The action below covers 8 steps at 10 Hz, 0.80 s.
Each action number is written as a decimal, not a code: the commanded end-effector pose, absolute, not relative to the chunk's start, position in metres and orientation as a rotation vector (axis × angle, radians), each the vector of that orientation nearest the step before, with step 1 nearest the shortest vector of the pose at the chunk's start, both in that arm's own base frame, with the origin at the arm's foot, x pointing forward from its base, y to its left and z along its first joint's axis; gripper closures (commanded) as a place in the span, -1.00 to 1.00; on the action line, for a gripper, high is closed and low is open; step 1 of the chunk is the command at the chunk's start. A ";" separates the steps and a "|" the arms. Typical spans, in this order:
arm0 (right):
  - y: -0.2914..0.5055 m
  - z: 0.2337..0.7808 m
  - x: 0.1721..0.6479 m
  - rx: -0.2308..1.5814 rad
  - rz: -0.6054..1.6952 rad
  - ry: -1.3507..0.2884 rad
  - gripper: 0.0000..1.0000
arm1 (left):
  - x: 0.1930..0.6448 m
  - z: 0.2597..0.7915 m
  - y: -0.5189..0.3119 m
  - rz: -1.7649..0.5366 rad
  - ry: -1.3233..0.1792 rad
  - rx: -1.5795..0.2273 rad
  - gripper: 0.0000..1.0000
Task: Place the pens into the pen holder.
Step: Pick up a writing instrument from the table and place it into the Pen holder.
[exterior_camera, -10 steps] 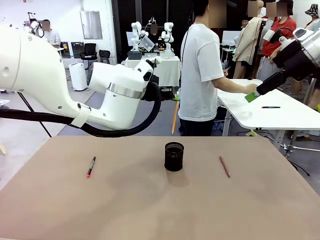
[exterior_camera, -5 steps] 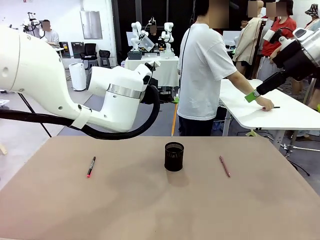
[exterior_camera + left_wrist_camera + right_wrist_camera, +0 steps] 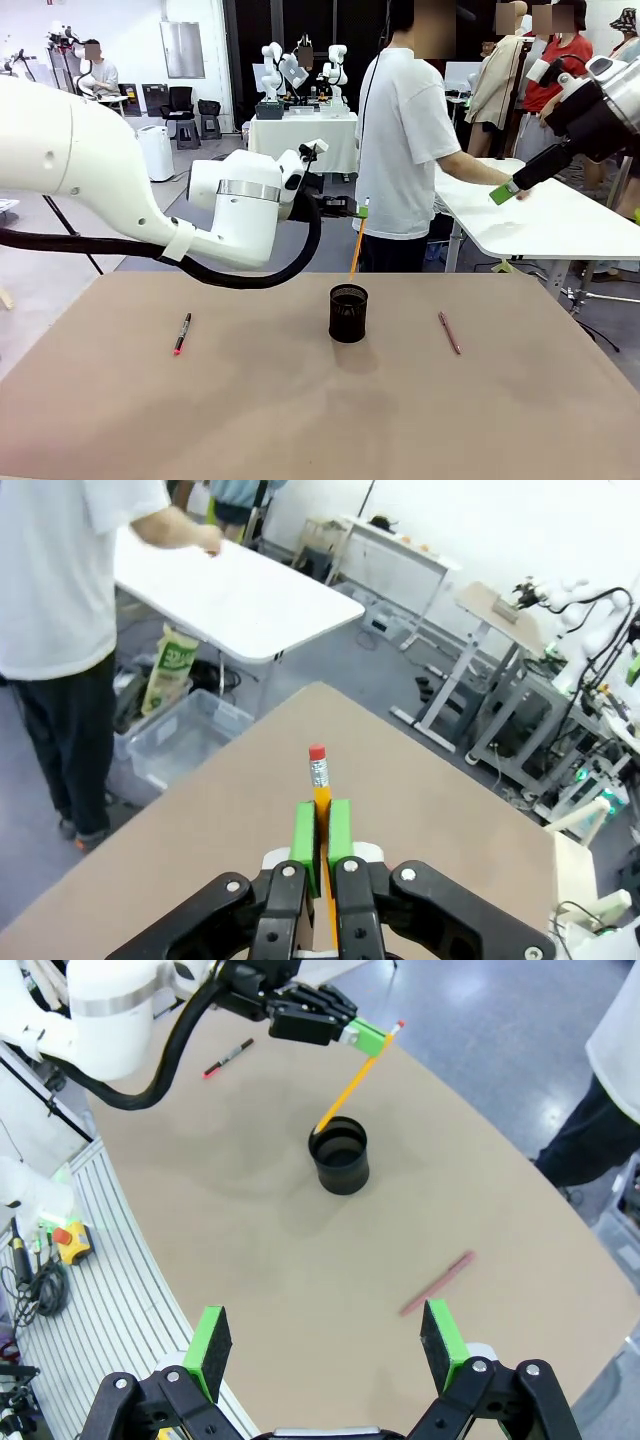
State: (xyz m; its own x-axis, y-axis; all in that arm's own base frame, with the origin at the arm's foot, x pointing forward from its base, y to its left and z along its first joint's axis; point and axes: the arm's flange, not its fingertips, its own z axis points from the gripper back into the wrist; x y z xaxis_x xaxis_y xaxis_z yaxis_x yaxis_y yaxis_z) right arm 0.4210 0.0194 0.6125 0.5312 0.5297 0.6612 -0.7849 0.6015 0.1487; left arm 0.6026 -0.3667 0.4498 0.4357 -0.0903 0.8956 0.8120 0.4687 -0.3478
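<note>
Orange pencil (image 3: pixel 355 248) hangs clamped in the left jaws, tip just above the black mesh pen holder (image 3: pixel 348 313) mid-desk (image 3: pixel 300 420). Right jaws gape empty, far right. Marker (image 3: pixel 183 333) lies left, pink pen (image 3: pixel 450 332) right.

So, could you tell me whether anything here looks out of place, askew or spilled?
Nothing is spilled or damaged. The pen holder stands upright on the table. A black marker and a pink pen lie loose either side of it, and the left gripper holds an orange pencil slanted above the holder.
</note>
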 end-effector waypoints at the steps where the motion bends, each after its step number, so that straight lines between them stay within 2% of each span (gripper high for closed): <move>1: 0.020 0.613 0.421 0.485 0.822 -0.621 -1.00 | 0.595 0.433 -0.358 -0.728 -1.035 -0.983 1.00; 8: 0.020 0.613 0.421 0.485 0.822 -0.621 -1.00 | 0.597 0.377 -0.352 -0.756 -1.012 -0.964 1.00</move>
